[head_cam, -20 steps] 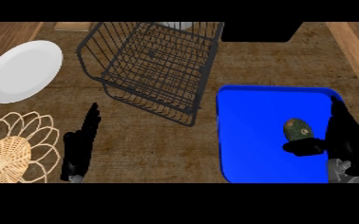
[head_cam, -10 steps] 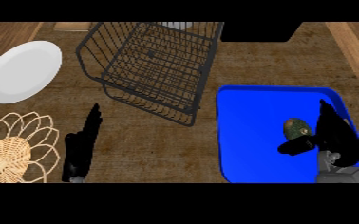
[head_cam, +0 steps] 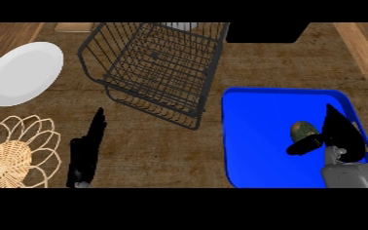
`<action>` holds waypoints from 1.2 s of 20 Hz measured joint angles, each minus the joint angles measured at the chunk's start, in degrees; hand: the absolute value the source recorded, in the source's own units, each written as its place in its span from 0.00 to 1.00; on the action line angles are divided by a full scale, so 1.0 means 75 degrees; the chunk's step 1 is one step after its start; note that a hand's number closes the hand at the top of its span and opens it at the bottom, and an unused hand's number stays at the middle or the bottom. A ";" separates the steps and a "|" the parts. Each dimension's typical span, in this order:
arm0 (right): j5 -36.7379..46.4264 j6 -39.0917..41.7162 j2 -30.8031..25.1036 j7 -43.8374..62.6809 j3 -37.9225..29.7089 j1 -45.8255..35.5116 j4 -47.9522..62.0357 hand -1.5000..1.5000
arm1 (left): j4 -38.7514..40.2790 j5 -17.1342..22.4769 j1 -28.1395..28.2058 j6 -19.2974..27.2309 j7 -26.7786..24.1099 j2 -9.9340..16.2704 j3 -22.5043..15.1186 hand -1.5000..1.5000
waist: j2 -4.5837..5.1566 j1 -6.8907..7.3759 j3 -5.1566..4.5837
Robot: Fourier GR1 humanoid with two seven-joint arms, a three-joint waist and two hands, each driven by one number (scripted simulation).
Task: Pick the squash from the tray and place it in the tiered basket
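Brown wood-grain counter (head_cam: 179,151) fills the frame, with a lighter wooden strip running down the far right edge. Nearest, at the lower left, the left hand (head_cam: 86,151) stands on edge with its fingers straight and together, pointing up the frame; it is open, holds nothing and touches none of the objects. Just left of it, at the lower left edge, lies a pale woven wicker trivet (head_cam: 22,151) with looped petals, partly cut off by the frame. At the lower right, the right hand (head_cam: 338,131) comes up from a grey wrist over the blue tray (head_cam: 259,126), its fingers straight and raised and its thumb stretched leftward; it is open, not closed round anything. The squash (head_cam: 302,130), small and dark green with a yellowish patch, lies in the right part of the tray, just beside the thumb, which crosses its lower edge; whether they touch cannot be told. Farther up, in the upper middle of the frame, sits the dark wire tiered basket (head_cam: 155,68), tilted in view, near the tray's upper left corner. At the upper left edge rests a white plate (head_cam: 28,73). Along the top right, a black box-like object (head_cam: 262,31) sits.
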 measured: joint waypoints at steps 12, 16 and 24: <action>-0.0017 0.0247 0.0442 -0.0276 -0.0566 -0.0025 0.0583 0.00 | -0.0044 -0.0272 -0.0002 -0.0372 0.0165 -0.0107 0.0489 0.50 | -0.0002 -0.0016 0.0002; 0.0150 0.0182 0.0621 -0.0454 -0.0633 0.0019 0.0917 1.00 | -0.0106 -0.0491 0.0230 -0.0440 0.0031 -0.0280 0.0508 0.50 | -0.0002 -0.0012 0.0002; 0.0559 -0.0180 0.0650 -0.1196 -0.0774 -0.0188 0.1669 1.00 | -0.0421 -0.0806 0.0311 -0.0613 0.0349 -0.0448 0.0756 0.50 | -0.0027 -0.0021 -0.0049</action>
